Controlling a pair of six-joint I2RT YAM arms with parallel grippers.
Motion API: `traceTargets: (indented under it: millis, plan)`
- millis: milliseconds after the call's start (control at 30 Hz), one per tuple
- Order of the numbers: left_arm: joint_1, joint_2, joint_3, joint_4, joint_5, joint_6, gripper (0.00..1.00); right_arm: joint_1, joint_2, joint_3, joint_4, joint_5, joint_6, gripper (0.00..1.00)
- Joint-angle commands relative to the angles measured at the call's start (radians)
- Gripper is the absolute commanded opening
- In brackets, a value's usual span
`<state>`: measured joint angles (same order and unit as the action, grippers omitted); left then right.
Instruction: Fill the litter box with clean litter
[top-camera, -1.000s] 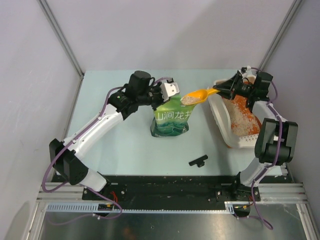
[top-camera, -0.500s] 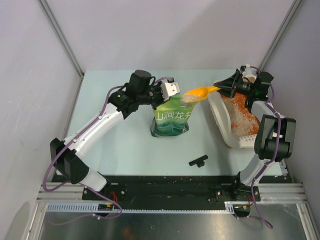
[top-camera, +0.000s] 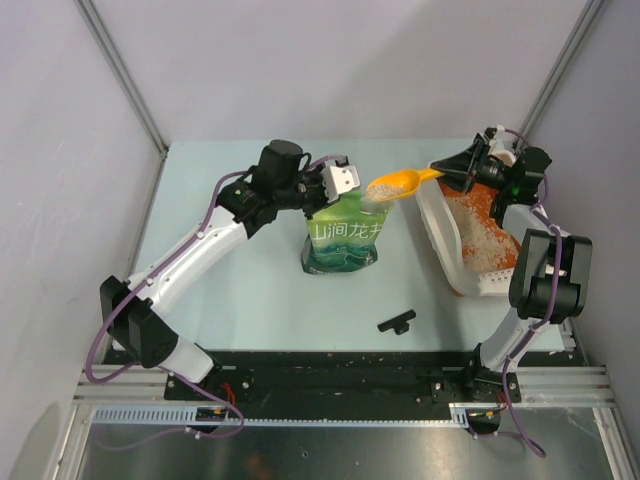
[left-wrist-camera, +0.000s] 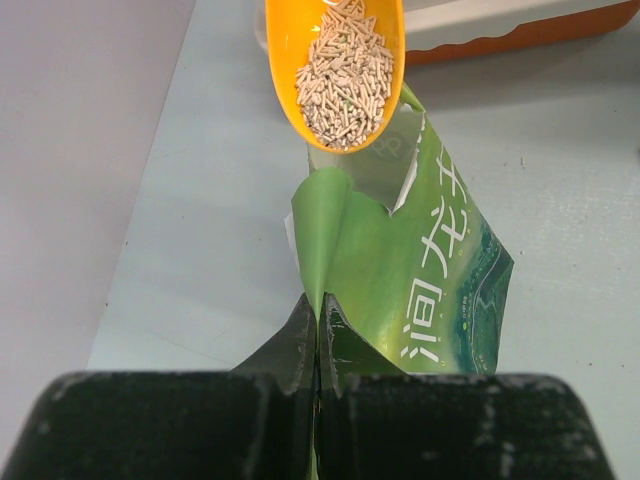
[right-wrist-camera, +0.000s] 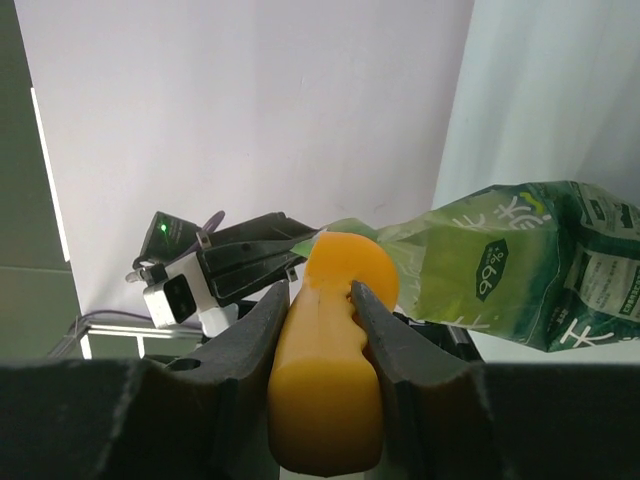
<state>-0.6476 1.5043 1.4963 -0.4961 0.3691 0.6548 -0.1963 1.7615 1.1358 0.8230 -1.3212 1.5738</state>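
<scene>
a pale counter (top-camera: 230, 290) is seen beneath everything. the litter box (top-camera: 440, 235), the largest thing on it, is placed just right of the green bag (top-camera: 343, 245), with one long white wall turned towards the bag and its orange inside shown beyond that wall. the green bag is stood upright near the middle of the counter, and its torn top is open.

the left gripper (top-camera: 340, 180) is found at the bag's upper left corner. its fingers are pressed fully together, and a fold of the bag's top edge is pinched between them. the right gripper (top-camera: 450, 172) is held up to the right of the bag, above the far end of the litter box. it is closed partway on the handle of the orange scoop (top-camera: 395, 185).

the scoop is held level, with its bowl over the bag's upper right corner and its handle pointed away from the bag towards the box.

clean litter (top-camera: 487, 240) is spread in a pale heap inside the box, right of the bag. a further load of pale pellets is carried in the scoop's bowl, just above the bag's mouth.

a small black piece (top-camera: 397, 321) is left on the counter, nearer than the bag and slightly to its right, apart from it.
</scene>
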Motion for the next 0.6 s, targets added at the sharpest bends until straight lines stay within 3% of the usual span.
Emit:
traceTargets:
  millis: [0, 67, 133, 167, 333, 567]
  plan:
    - [0.003, -0.041, 0.024, 0.083, 0.016, 0.02, 0.0, -0.009, -0.01, -0.005, 0.055, 0.026, 0.025, 0.0]
    - [0.003, -0.038, 0.022, 0.083, 0.014, 0.026, 0.0, -0.008, -0.043, -0.005, 0.032, 0.043, 0.012, 0.0]
    - [0.003, -0.035, 0.021, 0.083, 0.017, 0.025, 0.0, -0.008, -0.091, 0.001, -0.161, 0.077, -0.075, 0.0]
    - [0.003, -0.036, 0.021, 0.085, 0.022, 0.023, 0.01, 0.006, -0.141, 0.001, -0.179, 0.1, -0.096, 0.0]
    - [0.002, -0.026, 0.022, 0.085, 0.027, 0.023, 0.01, -0.017, -0.114, -0.128, -0.079, 0.126, -0.055, 0.0]
    - [-0.004, -0.019, 0.027, 0.083, 0.013, 0.026, 0.01, -0.048, -0.119, -0.111, 0.01, 0.126, -0.009, 0.0]
